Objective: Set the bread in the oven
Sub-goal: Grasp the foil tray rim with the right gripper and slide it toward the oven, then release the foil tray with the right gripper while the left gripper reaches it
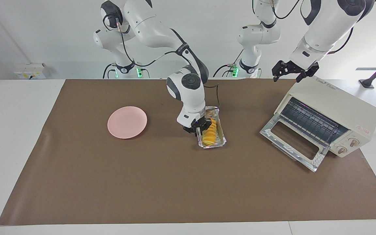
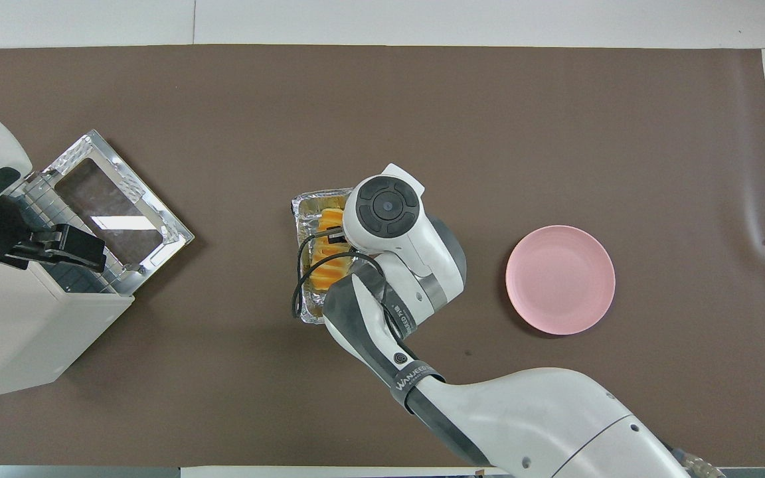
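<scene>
The bread (image 1: 212, 133), a ridged golden loaf, lies in a crinkled foil tray (image 1: 221, 142) at the table's middle; it also shows in the overhead view (image 2: 329, 264). My right gripper (image 1: 199, 129) is down at the tray, on the side of the bread toward the right arm's end and touching or almost touching it. The cream-white oven (image 1: 344, 107) stands at the left arm's end, its glass door (image 1: 294, 142) dropped open onto the table and its wire rack (image 1: 308, 120) showing. My left gripper (image 1: 293, 74) is open and hangs over the oven's top, holding nothing.
A round pink plate (image 1: 127, 122) lies toward the right arm's end of the brown mat, beside the tray. The right arm's wrist and forearm (image 2: 389, 265) cover part of the tray from above. The oven's two knobs (image 1: 348, 146) face away from the robots.
</scene>
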`<state>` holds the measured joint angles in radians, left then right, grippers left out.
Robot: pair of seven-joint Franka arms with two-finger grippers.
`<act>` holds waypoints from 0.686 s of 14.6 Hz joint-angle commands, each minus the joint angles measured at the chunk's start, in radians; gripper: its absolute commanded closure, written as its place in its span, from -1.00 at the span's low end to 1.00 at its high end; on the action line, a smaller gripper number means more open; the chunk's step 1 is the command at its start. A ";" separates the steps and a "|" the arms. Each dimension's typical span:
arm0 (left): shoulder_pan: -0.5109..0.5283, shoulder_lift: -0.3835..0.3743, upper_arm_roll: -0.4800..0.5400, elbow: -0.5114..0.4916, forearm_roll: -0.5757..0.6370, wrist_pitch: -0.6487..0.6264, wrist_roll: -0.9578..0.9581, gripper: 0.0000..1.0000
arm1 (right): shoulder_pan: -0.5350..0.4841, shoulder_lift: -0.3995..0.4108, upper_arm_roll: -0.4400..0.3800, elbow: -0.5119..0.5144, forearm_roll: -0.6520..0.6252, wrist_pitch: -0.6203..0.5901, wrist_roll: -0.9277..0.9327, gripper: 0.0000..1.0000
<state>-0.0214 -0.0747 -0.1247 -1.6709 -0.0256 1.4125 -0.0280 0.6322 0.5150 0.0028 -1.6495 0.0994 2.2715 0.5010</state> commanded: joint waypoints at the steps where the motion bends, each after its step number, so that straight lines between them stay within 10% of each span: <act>1: 0.015 -0.014 -0.009 -0.007 -0.013 0.008 0.013 -1.00 | -0.011 -0.023 0.002 0.043 0.023 -0.105 0.050 -1.00; 10: -0.006 -0.011 -0.021 -0.019 -0.019 0.162 -0.102 -1.00 | -0.215 -0.151 -0.010 0.086 0.017 -0.302 -0.065 -1.00</act>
<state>-0.0217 -0.0748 -0.1387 -1.6712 -0.0260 1.4873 -0.0572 0.4706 0.4117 -0.0170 -1.5449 0.1007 2.0034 0.5066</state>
